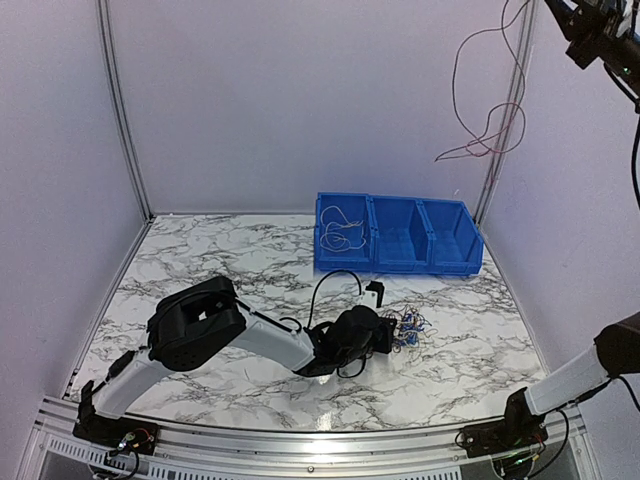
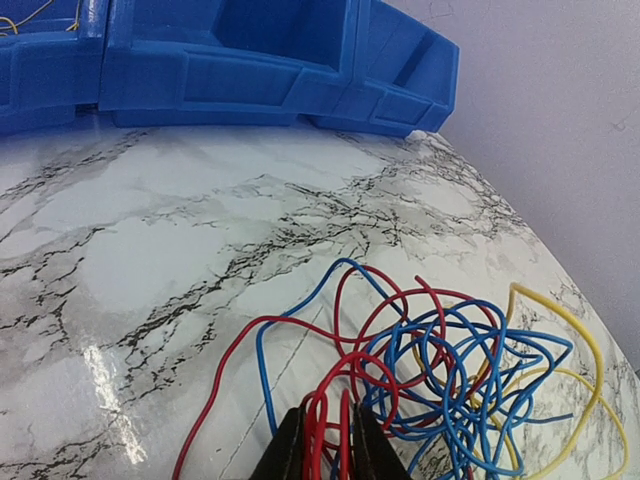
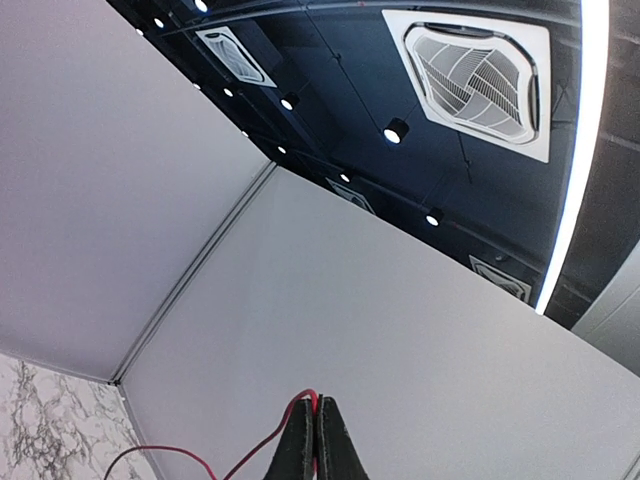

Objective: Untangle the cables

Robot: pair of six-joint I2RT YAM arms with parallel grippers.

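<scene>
The cables [image 1: 410,328] lie as a small tangled bunch of red, blue and yellow wires on the marble table, right of centre. In the left wrist view the bunch [image 2: 450,370] lies just ahead of my fingers. My left gripper [image 1: 393,336] sits at the bunch's left edge, and in its own view [image 2: 328,445] the jaws are slightly open, with red wire loops between them. My right gripper [image 3: 318,432] is raised high at the top right and is shut on one red wire [image 3: 250,455]. That wire [image 1: 487,110] hangs loose in the air against the back wall.
A row of three blue bins [image 1: 445,262] stands at the back right of the table and shows in the left wrist view [image 2: 270,70]. Its left compartment holds pale yellow-white wires [image 1: 340,232]. White walls enclose the table on three sides.
</scene>
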